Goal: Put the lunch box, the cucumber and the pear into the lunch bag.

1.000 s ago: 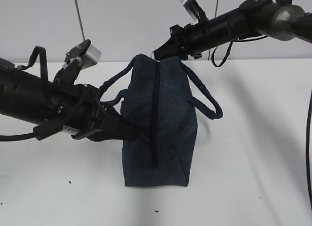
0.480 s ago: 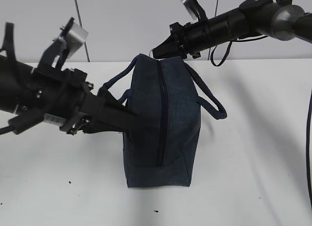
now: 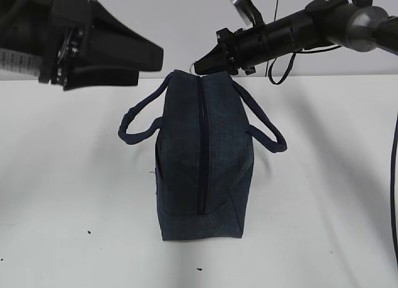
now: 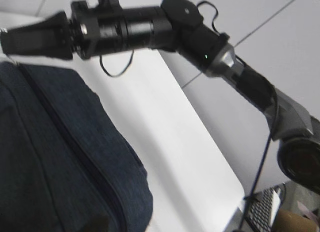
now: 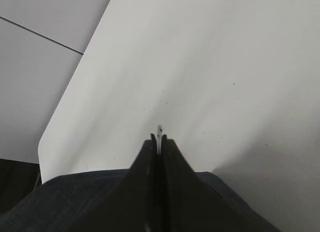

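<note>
Exterior view: lunch bag [image 3: 202, 157] stands upright at centre of the white bench [image 3: 323, 195], end panel facing camera, zipper [image 3: 200, 145] running vertically down it and closed as far as can be seen. Padded loop handles hang out at 9 o'clock [image 3: 140, 123] and 3 o'clock [image 3: 264, 123] of the bag. Right gripper [image 3: 200, 65] sits at 12 o'clock of the bag, tip touching the top edge; right wrist view shows its fingers [image 5: 150, 172] pressed together on a thin metal piece [image 5: 159, 133], apparently the zipper pull. Left gripper [image 3: 146, 58] is raised at 10 o'clock, apart from the bag; its fingers are apart. Lunch box, cucumber and pear: none visible.
</note>
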`<act>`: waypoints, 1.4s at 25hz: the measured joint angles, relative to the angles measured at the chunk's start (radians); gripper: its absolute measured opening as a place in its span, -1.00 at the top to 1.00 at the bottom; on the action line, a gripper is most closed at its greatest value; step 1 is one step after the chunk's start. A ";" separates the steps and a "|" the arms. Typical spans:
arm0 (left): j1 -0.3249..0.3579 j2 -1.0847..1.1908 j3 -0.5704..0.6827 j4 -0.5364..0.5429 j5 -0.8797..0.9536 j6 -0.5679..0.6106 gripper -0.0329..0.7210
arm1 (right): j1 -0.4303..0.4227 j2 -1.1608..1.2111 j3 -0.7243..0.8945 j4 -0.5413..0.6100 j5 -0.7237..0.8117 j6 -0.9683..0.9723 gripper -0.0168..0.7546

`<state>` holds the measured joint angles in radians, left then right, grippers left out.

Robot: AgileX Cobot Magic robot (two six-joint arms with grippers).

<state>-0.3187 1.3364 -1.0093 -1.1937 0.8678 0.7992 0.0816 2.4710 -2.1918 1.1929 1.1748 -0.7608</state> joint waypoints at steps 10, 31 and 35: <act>0.000 0.287 -0.279 0.215 -0.041 -0.129 -0.24 | 0.000 0.000 0.000 0.000 0.011 0.000 0.94; 0.002 0.661 -0.621 0.425 0.039 -0.249 0.63 | 0.000 0.000 0.000 0.006 0.021 0.000 0.94; 0.002 0.660 -0.622 0.420 0.045 -0.249 0.88 | 0.000 0.000 0.000 0.006 0.021 0.000 0.94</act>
<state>-0.3168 1.9959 -1.6313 -0.7733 0.9131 0.5501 0.0816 2.4710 -2.1918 1.1992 1.1959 -0.7608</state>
